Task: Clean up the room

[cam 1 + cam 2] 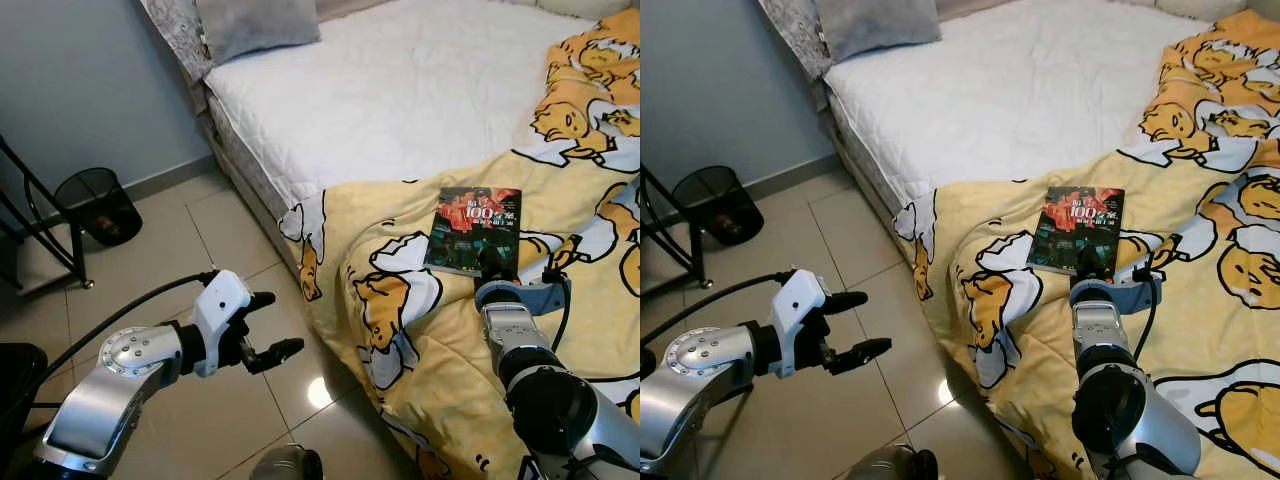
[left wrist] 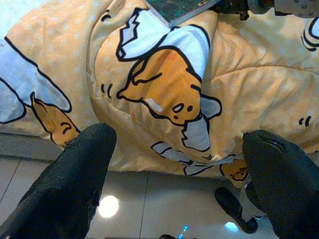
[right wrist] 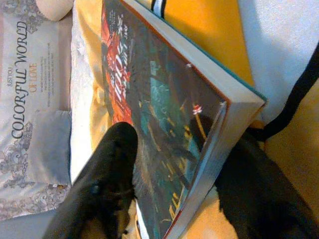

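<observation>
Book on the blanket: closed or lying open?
Closed. The book lies flat, cover up, on the yellow blanket; the right gripper has one finger on the cover and one under its near edge.

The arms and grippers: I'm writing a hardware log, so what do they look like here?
Both arms are silver metal with rounded joints. The left gripper has a white housing, two long black fingers and a black cable trailing back. The right gripper sits on a blue-grey collar with a black cable loop.

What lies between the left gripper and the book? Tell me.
In the left eye view, bare floor tile and the yellow cartoon blanket separate the left gripper from the book.
</observation>
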Controlling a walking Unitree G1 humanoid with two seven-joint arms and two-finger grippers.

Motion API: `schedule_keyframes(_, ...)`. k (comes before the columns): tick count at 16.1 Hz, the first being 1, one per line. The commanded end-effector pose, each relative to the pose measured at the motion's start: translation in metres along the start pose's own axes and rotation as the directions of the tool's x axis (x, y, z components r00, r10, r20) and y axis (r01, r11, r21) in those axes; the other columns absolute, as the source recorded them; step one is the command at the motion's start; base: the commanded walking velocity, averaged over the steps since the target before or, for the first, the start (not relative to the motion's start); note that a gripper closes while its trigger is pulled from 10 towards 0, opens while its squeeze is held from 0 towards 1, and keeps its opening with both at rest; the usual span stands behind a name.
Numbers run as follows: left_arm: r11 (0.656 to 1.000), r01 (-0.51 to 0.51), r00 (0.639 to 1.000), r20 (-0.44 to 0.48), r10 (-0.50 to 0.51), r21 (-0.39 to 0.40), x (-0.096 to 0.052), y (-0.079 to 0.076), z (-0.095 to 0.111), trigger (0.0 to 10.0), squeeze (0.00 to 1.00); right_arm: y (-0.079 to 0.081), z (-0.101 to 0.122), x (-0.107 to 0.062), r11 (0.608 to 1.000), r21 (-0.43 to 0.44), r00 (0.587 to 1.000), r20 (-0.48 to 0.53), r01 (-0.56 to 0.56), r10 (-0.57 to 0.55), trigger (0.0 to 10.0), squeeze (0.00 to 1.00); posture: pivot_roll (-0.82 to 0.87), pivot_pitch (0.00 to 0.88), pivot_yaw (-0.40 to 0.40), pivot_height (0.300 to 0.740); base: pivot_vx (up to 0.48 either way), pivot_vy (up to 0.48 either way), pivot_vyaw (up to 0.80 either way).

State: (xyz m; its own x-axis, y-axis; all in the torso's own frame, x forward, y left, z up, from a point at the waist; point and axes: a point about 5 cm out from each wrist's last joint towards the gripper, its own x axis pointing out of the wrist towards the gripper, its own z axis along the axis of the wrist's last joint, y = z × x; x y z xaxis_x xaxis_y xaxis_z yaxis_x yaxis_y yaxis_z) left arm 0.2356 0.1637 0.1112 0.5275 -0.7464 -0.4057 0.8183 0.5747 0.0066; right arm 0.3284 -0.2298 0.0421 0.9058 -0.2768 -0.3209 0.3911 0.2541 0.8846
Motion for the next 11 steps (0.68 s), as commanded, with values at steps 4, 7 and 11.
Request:
schedule_keyframes(4,0.999,-0.033,0.999,-0.011,0.033,-0.009,-0.009,0.001,-0.001,10.0,0.0,0.011,0.005,0.004,0.999,0.035,0.999,0.038,-0.018,0.017,0.0,0.0,0.3,0.109,0.116,0.74,0.0,0.0,0.0)
schedule_keyframes(7,0.999,-0.045,0.999,-0.007,0.045,-0.017,-0.008,0.002,-0.003,10.0,0.0,0.015,0.01,0.005,0.999,0.039,0.998,0.055,-0.033,0.031,0.0,0.0,0.29,0.1,0.106,0.74,0.0,0.0,0.0)
schedule_keyframes(11,0.998,-0.054,0.998,0.02,0.054,-0.025,0.0,0.006,-0.004,10.0,0.0,0.021,0.016,0.007,0.998,0.021,0.996,0.065,-0.06,0.059,0.0,0.0,0.25,0.061,0.101,0.74,0.0,0.0,0.0)
